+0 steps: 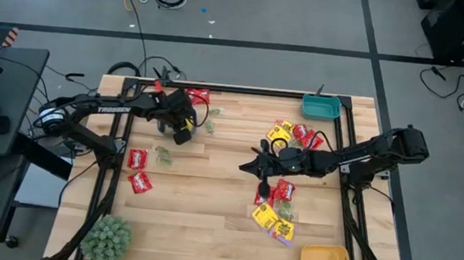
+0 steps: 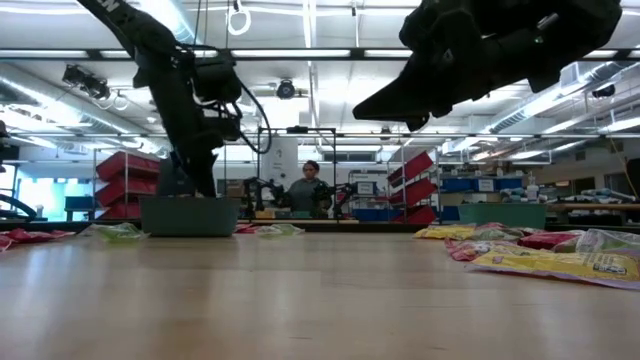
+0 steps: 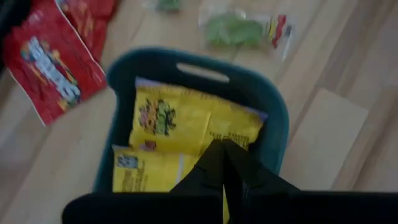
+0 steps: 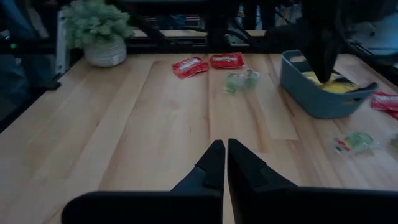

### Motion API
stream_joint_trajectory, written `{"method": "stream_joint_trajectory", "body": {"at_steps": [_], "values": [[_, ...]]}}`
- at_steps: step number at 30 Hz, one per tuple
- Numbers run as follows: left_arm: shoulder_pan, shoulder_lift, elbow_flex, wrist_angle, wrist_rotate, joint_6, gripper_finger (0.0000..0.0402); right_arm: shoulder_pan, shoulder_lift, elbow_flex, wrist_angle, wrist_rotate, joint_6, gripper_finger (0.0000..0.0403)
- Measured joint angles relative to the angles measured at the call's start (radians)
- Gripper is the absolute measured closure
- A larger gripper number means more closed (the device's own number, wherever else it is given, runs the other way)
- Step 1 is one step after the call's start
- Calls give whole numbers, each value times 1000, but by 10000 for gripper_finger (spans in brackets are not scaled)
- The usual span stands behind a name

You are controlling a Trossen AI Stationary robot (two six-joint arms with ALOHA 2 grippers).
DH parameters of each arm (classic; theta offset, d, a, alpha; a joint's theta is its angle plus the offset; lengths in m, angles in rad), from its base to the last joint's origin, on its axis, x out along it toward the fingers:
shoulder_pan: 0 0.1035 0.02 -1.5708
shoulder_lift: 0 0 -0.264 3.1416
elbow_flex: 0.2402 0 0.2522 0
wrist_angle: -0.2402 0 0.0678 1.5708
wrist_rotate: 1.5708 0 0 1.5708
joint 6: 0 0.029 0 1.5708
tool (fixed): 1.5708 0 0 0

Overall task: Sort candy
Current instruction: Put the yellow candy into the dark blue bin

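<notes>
Left hand (image 3: 225, 163) pinched shut over yellow candy (image 3: 186, 121) in teal bin (image 3: 273, 112); right hand (image 4: 221, 163) shut, empty, mid-table.

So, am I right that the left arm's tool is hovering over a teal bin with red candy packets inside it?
Not quite: the packets inside the teal bin are yellow, not red. The left wrist view shows this, with the left tool shut just above them. The red packets lie outside the bin on the table.
</notes>
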Motion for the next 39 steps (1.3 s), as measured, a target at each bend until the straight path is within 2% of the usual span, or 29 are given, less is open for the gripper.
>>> {"method": "stream_joint_trajectory", "body": {"at_steps": [3,8,17,23,29,39], "values": [[0,-34,4,18,-9,13,401,-28,0,23,-38,0,18,393],[-1,-138,-28,150,10,14,401,-87,0,97,-233,1,22,373],[-58,-260,-118,334,64,13,401,-225,-1,129,-524,9,35,294],[-98,-267,-137,371,63,12,401,-291,-1,129,-738,183,55,252],[-105,-267,-140,383,63,36,401,-338,17,125,-851,194,70,253],[-105,-267,-140,377,63,67,401,-389,140,115,-824,239,51,268]]}}
